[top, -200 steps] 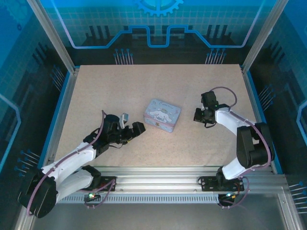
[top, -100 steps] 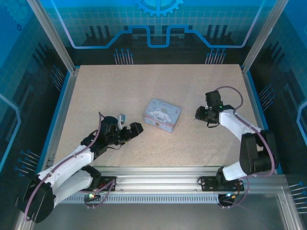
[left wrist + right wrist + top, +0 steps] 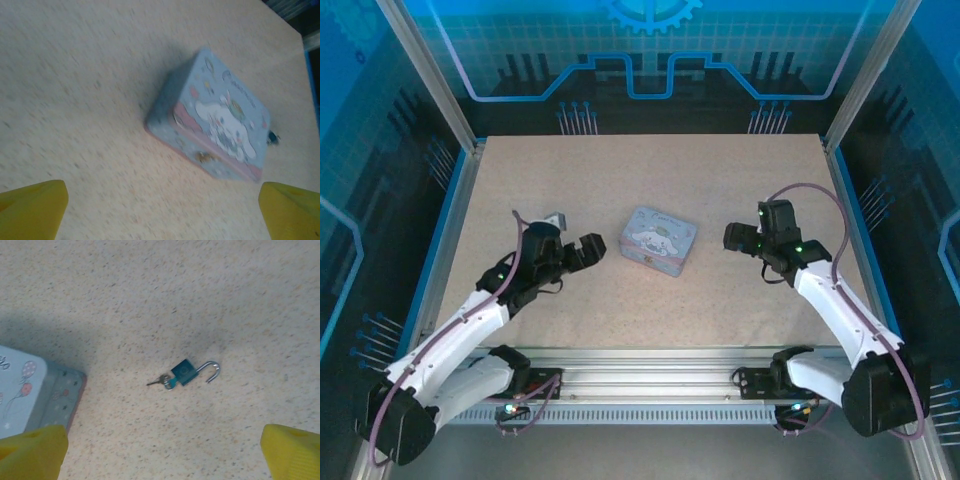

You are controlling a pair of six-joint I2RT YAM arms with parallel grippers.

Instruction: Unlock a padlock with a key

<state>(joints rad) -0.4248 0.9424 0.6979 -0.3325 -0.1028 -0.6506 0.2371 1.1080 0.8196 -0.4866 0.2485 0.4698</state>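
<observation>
The padlock (image 3: 184,372), a tiny dark teal-grey metal lock, lies flat on the table with its silver shackle (image 3: 212,371) swung open. A key (image 3: 161,381) sticks out of its body, with another key on the ring. My right gripper (image 3: 162,456) hovers above and a little short of it, open, its yellow fingertips (image 3: 32,450) wide apart with nothing between them. In the left wrist view the padlock (image 3: 272,136) is a dark speck beyond the tin. My left gripper (image 3: 162,215) is open and empty, facing the tin from the left (image 3: 582,250). The right gripper (image 3: 735,238) sits right of the tin.
A pale blue cartoon-printed rectangular tin (image 3: 658,240) stands closed at the table's middle, between both grippers; its corner (image 3: 30,395) is just left of the padlock. Blue walls and aluminium posts (image 3: 430,75) frame the speckled table (image 3: 650,170).
My left gripper has drawn back to the left and slightly away from the tin. The right arm's elbow has swung out toward the near right while its gripper stayed near the padlock.
</observation>
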